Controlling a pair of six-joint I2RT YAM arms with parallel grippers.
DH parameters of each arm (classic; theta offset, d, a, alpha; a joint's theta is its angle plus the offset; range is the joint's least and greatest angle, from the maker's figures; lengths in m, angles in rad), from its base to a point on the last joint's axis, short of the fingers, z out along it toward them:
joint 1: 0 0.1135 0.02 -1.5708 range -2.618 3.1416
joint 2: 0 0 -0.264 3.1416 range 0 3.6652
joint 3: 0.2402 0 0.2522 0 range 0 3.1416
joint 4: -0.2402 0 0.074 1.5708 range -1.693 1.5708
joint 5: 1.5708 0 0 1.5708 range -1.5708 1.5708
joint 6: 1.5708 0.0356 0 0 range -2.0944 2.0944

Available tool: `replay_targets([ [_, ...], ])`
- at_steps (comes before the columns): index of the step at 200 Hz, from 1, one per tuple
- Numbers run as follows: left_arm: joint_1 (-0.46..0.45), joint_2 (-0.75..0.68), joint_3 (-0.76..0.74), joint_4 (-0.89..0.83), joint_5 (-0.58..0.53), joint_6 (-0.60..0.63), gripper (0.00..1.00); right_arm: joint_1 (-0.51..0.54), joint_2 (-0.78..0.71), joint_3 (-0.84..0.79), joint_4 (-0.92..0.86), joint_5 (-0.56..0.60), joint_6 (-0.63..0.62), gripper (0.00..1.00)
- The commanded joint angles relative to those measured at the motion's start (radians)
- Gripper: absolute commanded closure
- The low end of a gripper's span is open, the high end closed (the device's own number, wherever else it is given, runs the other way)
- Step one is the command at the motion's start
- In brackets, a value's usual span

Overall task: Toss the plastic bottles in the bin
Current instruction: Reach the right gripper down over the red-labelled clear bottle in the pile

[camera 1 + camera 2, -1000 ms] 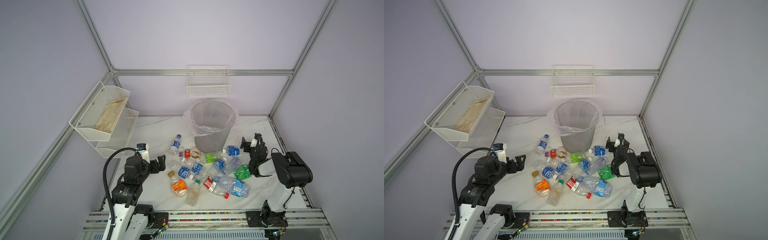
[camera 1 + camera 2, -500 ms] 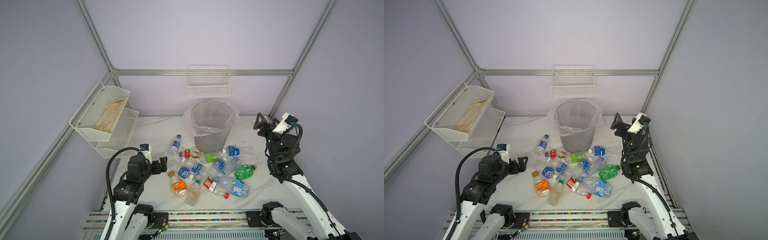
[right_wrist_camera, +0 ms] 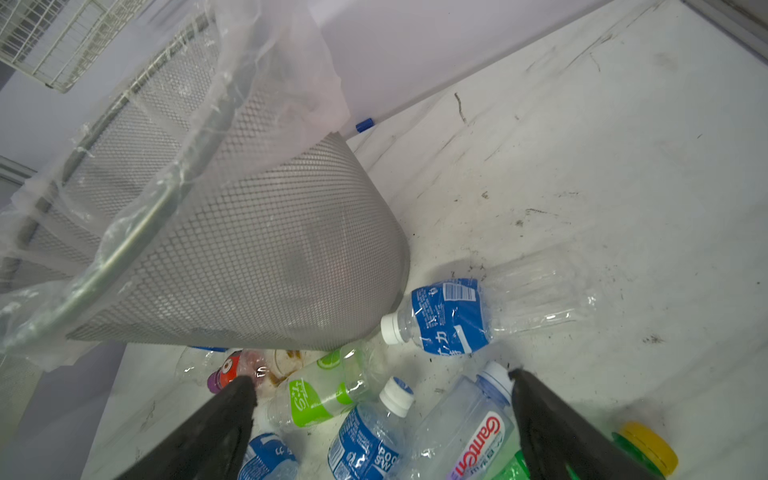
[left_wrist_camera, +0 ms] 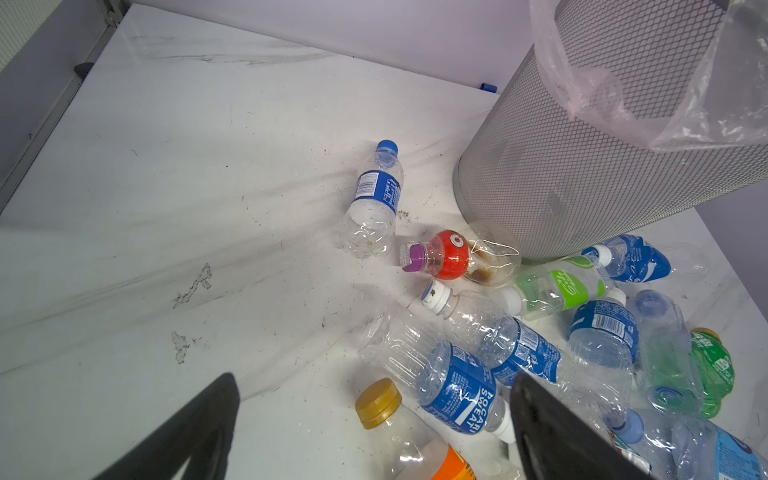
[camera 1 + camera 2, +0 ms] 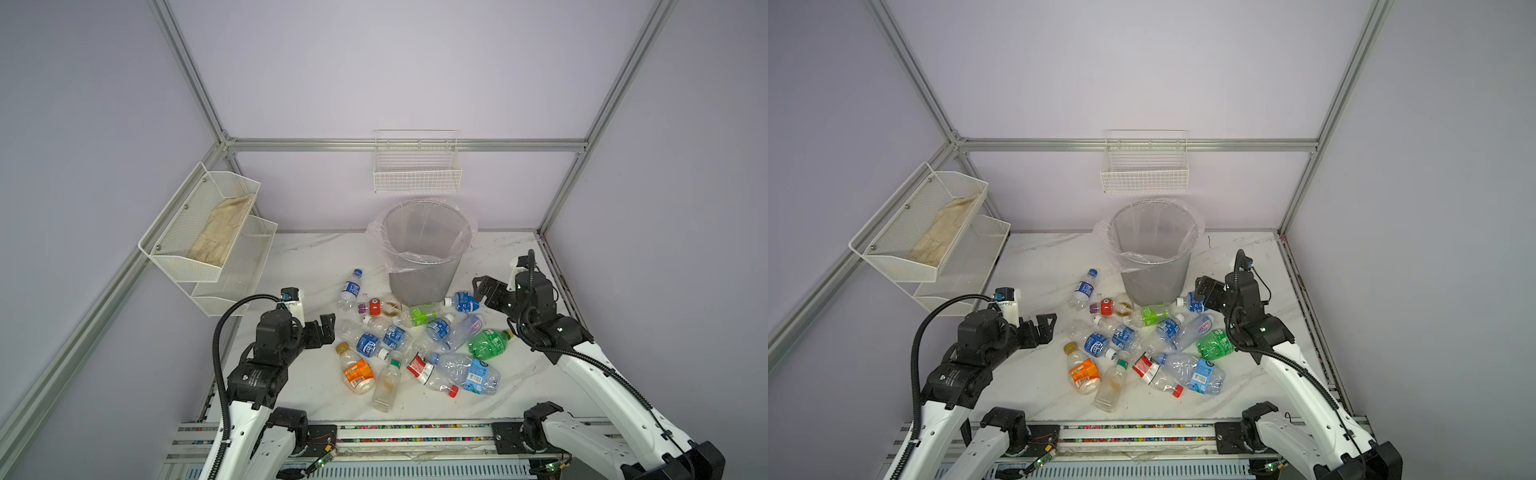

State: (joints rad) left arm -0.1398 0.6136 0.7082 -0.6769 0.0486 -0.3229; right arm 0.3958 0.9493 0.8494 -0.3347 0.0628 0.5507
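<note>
The grey mesh bin (image 5: 424, 266) with its clear bag liner stands at the back middle of the marble table, seen in both top views. Several plastic bottles lie in a heap in front of it, among them an orange-labelled one (image 5: 357, 372), a green one (image 5: 488, 343) and a blue-labelled one (image 3: 449, 318) against the bin's foot. My left gripper (image 5: 330, 330) hovers open just left of the heap, over the orange bottle's gold cap (image 4: 378, 401). To the right of the bin, my right gripper (image 5: 478, 289) is open above the heap's far edge, holding nothing.
A white wire basket (image 5: 417, 166) hangs on the back wall above the bin. A two-tier white mesh shelf (image 5: 199, 232) with a cloth juts from the left wall. One blue-capped bottle (image 4: 374, 199) lies apart, left of the bin. A metal rail (image 5: 395, 428) runs along the table's front.
My right arm rose from a folded low pose to beside the bin's rim, then came down towards the bottles right of the bin. The left arm barely shifted. Both grippers stayed open.
</note>
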Motion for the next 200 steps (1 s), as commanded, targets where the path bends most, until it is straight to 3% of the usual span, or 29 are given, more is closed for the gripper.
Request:
replay_targets([
  [1,-0.007,0.006,0.025,0.010,0.011,-0.011,0.00,0.054,-0.025,0.023,-0.075,0.022,0.046,0.02],
  [61,-0.015,0.018,0.024,0.010,0.019,-0.009,0.00,0.350,0.084,0.155,-0.152,0.121,0.018,0.02],
  [110,-0.023,0.027,0.025,0.011,0.023,-0.009,0.00,0.559,0.197,0.236,-0.209,0.202,0.110,0.03],
  [200,-0.032,0.031,0.024,0.010,0.031,-0.008,0.00,0.767,0.398,0.311,-0.373,0.235,0.173,0.08],
])
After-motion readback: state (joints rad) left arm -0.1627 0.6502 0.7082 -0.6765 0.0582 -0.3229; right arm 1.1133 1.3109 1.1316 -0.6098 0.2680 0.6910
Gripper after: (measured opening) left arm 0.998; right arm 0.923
